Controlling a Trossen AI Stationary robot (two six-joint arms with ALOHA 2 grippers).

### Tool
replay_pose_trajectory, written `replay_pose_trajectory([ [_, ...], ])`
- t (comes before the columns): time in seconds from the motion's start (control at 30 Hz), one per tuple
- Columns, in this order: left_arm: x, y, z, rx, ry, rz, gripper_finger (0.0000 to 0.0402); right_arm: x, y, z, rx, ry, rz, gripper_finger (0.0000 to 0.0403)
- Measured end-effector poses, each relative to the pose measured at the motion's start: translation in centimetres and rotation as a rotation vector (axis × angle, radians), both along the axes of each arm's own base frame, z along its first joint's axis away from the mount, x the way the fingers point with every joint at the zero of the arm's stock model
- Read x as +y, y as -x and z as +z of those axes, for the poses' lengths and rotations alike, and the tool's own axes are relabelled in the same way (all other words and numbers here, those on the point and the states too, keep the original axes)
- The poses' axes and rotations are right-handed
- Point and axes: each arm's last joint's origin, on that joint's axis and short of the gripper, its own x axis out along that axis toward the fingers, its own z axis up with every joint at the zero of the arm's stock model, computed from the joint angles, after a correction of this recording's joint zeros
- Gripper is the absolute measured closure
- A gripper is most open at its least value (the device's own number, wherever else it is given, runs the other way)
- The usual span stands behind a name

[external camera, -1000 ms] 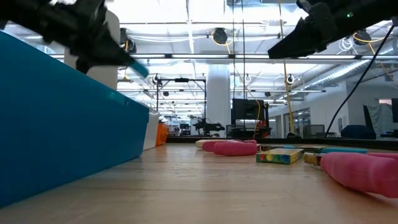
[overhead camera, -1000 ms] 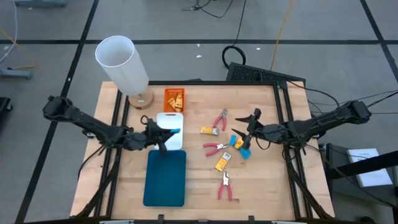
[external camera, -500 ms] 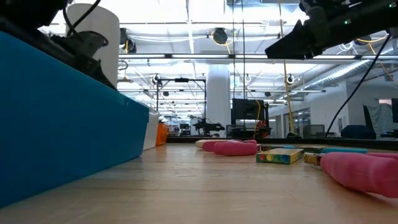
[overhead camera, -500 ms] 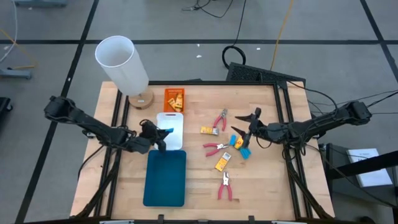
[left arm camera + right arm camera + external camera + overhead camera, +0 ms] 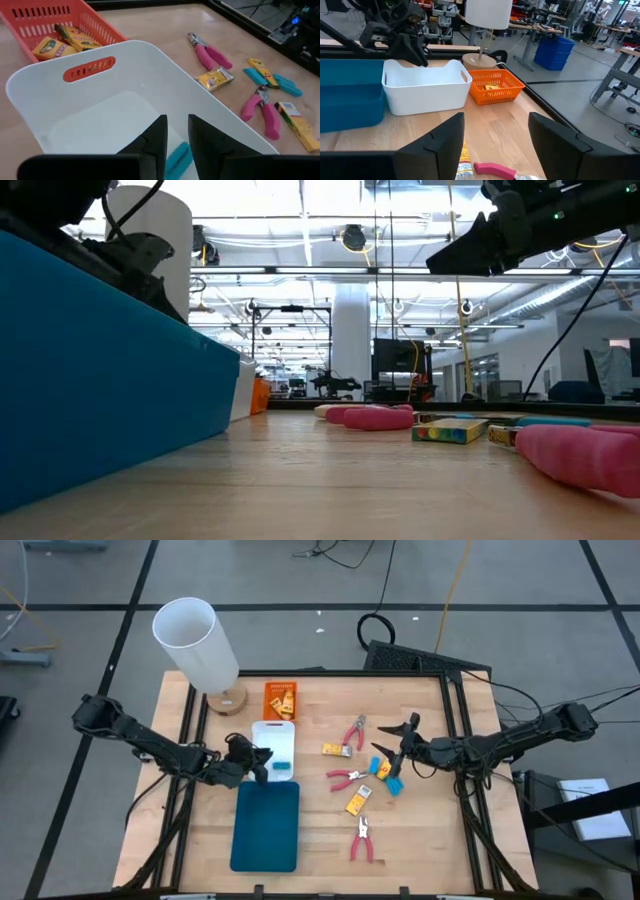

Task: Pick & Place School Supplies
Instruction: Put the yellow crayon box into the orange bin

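Note:
My left gripper (image 5: 262, 762) hangs open over the white bin (image 5: 270, 736). One light-blue piece (image 5: 281, 767) lies on the bin's floor, and the left wrist view shows that piece (image 5: 177, 159) just below my fingers. My right gripper (image 5: 397, 745) hovers open above the loose supplies on the table's right half. Those are yellow packets (image 5: 334, 749) (image 5: 357, 801), light-blue pieces (image 5: 395, 785) and pink-handled tools (image 5: 353, 732) (image 5: 345, 778) (image 5: 363, 838), all lying flat on the wood. The orange basket (image 5: 281, 700) holds yellow packets (image 5: 52, 47).
A teal bin (image 5: 266, 825) stands near the front edge beside the white bin. A tall white cylinder on a wooden base (image 5: 195, 640) stands at the far left corner. Bare wood lies between the bins and the loose supplies, and along the near right part of the table.
My left gripper let go of the light-blue piece it carried over the white bin and came down a little. The piece fell and now lies on the bin's floor.

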Motion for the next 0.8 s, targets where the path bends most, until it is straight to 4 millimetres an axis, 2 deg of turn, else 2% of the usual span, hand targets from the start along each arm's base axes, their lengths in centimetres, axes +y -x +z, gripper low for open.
replay_pose_trajectory([
  [0.17, 0.2, 0.0, 0.2, -0.039, 0.041, 0.034, 0.0305, 0.0, 0.1, -0.4, 0.042, 0.004, -0.001, 0.0190],
  [0.3, 0.3, -0.2, 0.9, -0.096, 0.078, 0.024, 0.0263, -0.1, 0.5, -1.8, 0.164, -0.037, -0.021, 0.0184],
  [0.43, 0.5, -0.5, 1.2, -0.124, 0.111, 0.000, 0.0207, -0.3, 1.5, -3.8, 0.324, -0.218, -0.037, 0.0167],
  [0.6, 0.9, -0.6, 1.3, -0.103, 0.060, -0.019, 0.0161, 0.4, 1.7, -5.2, 0.444, -0.532, 0.098, 0.0160],
  [0.8, 1.6, -0.9, 1.5, -0.111, 0.037, 0.001, 0.0139, 1.7, 0.4, -6.9, 0.523, -0.616, 0.187, 0.0170],
])
